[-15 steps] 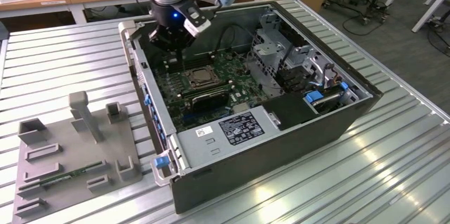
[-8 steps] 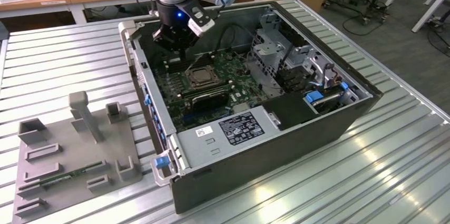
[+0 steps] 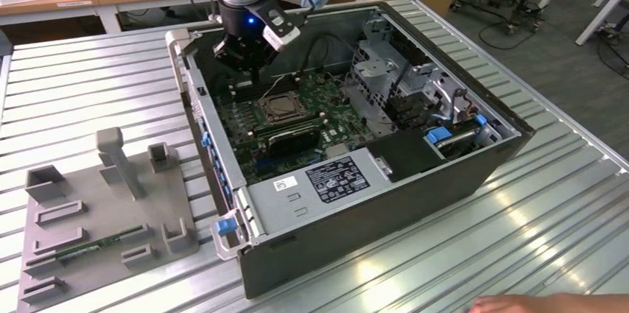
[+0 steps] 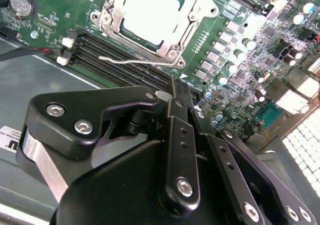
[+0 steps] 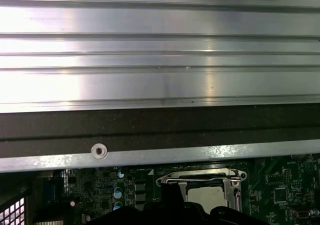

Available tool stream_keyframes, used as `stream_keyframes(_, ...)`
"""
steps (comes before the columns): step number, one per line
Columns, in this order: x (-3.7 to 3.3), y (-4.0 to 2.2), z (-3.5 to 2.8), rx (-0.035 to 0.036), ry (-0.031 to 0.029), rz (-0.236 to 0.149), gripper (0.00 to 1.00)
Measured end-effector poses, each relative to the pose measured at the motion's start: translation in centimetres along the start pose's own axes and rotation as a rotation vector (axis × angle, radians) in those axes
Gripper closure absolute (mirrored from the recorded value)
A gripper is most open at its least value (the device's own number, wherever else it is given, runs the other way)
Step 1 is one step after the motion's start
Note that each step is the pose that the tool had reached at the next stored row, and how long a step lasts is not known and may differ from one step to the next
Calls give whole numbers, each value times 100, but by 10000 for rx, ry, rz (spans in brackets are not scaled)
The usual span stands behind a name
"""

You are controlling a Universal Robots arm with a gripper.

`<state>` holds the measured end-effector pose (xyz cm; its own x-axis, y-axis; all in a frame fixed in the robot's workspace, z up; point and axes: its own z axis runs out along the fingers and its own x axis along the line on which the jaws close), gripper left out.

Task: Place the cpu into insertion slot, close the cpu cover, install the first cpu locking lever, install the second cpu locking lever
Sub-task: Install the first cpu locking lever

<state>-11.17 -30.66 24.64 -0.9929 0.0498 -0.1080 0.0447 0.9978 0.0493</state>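
Firstly, in the exterior view the arm reaches down into an open computer case [image 3: 393, 180] that lies on a slatted metal desk [image 3: 88, 85]. The tool [image 3: 247, 70] hangs just above the green board, near the insertion slot [image 3: 278, 109] and toward the case's far wall. A grey fixture [image 3: 99, 217] sits on the desk at the exterior view's left, close beside the case. A person's hand [image 3: 535, 304] rests at the lower edge.

In the second wrist view the tool [image 4: 175, 85] is narrow, its fingertips drawn together with nothing between them. Beyond them the cpu [image 4: 150, 12] lies flat in the socket, pale and square, framed by the cpu cover [image 4: 107, 17], which lies down around it. A thin wire lever [image 4: 127, 61] runs along the socket's near edge, between the socket and the tool.

In the first wrist view the cpu [image 5: 210, 197] sits in the silvery frame below the case's dark wall [image 5: 160, 120].
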Motion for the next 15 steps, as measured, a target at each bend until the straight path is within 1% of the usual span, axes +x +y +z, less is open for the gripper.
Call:
stream_keyframes(2,-2,0,0,-1,2,0,89)
stream_keyframes(4,-21,1,4,-3,9,0,89)
stream_keyframes(9,-112,5,25,-1,18,5,89)
stream_keyframes(13,-153,6,43,-2,19,6,89)
stream_keyframes(15,-201,8,57,-2,22,6,89)
